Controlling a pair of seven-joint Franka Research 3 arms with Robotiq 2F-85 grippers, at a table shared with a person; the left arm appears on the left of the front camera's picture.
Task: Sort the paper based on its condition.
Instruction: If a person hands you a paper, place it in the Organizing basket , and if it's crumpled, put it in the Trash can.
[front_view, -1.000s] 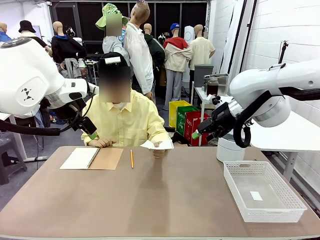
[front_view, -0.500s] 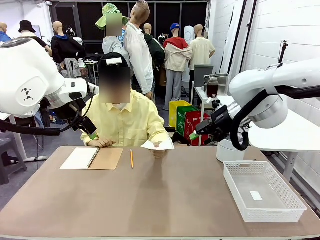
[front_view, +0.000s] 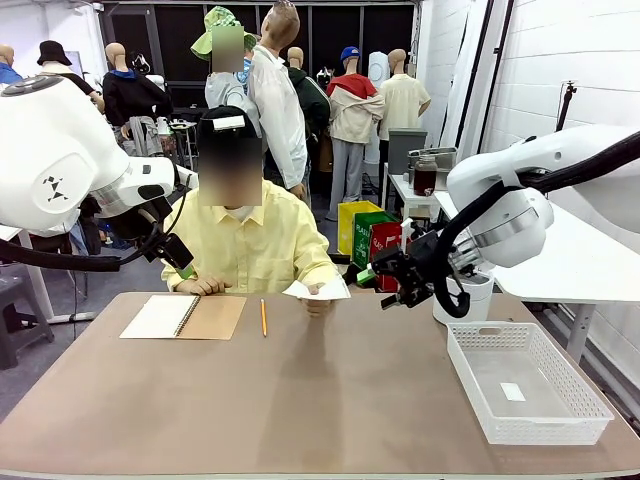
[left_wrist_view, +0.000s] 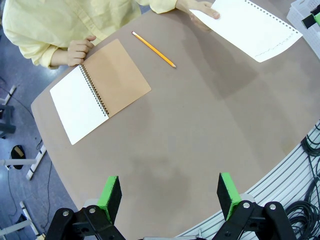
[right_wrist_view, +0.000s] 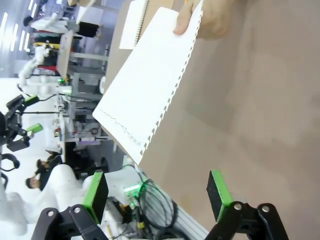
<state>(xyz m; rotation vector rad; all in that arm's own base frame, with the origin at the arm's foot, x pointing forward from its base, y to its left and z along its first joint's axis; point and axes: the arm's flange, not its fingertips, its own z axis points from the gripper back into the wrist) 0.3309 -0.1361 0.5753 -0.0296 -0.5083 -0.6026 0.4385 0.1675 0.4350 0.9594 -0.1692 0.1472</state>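
Person's hand (front_view: 318, 304) holds a thin white perforated-edge paper sheet (front_view: 318, 289); right gripper (front_view: 376, 288) gapes wide nearby; left gripper (left_wrist_view: 169, 187) likewise

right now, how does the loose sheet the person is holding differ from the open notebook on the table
The loose sheet is held up off the table by the person's hand; the notebook lies flat on it. The sheet is a single white leaf with a hole-torn edge; the notebook is wire-bound, a white page beside a tan cover. Both show white paper at the person's side.
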